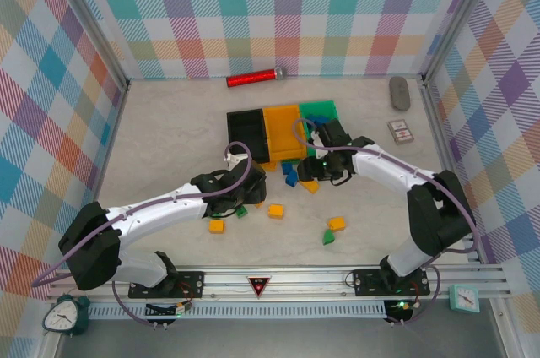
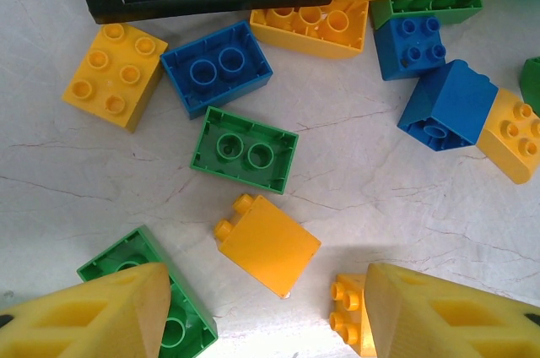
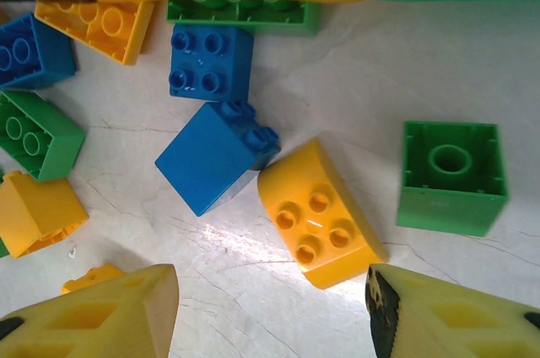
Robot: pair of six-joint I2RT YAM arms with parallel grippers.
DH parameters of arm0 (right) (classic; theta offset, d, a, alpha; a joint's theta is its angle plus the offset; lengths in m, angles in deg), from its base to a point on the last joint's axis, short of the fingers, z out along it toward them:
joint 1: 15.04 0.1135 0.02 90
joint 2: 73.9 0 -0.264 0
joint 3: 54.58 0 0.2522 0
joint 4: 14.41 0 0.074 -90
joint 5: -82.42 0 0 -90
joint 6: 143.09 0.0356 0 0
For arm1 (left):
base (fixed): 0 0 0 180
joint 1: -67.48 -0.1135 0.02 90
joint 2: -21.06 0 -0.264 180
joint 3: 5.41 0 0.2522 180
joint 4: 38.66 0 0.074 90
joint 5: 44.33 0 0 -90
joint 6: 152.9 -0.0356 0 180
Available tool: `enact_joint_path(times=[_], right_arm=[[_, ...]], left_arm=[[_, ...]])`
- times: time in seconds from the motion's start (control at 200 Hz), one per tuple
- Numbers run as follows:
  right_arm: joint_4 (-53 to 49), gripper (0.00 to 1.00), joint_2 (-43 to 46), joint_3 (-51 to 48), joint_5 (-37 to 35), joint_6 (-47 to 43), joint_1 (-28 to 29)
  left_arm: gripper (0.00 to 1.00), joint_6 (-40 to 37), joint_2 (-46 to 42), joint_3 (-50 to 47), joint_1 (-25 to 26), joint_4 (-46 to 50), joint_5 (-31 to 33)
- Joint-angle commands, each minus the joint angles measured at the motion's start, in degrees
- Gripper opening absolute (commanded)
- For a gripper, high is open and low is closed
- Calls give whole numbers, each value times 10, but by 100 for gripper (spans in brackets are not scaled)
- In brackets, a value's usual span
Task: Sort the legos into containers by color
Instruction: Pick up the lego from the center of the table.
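Note:
Three containers stand side by side: black, orange-yellow and green. Blue, green and yellow legos lie scattered in front of them. My left gripper hangs open over the pile. A yellow brick lies on its side just ahead of the jaws, and a green brick sits under the left finger. My right gripper is open too, above a rounded yellow brick beside a blue brick. Neither gripper holds anything.
A red cylinder lies by the back wall and a grey oval object at the back right. Loose bricks lie nearer the arms: yellow, yellow, yellow, green. Plaid walls enclose the table.

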Motion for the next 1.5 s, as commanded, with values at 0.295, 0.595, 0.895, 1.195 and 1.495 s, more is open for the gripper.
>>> enact_joint_path(times=[0.295, 0.595, 0.895, 1.195, 1.495], right_arm=[[-70, 62, -114, 123, -74, -36, 66], [-118, 63, -180, 181, -113, -42, 83], [-121, 62, -204, 192, -108, -42, 93], [-119, 54, -206, 193, -106, -43, 99], [-114, 49, -182, 174, -105, -38, 101]], left_arm=[[62, 2, -6, 8, 7, 10, 2], [62, 5, -18, -1, 8, 17, 8], [62, 15, -24, -16, 7, 12, 10], [62, 16, -21, -15, 7, 13, 10], [62, 18, -21, -16, 7, 9, 8]])
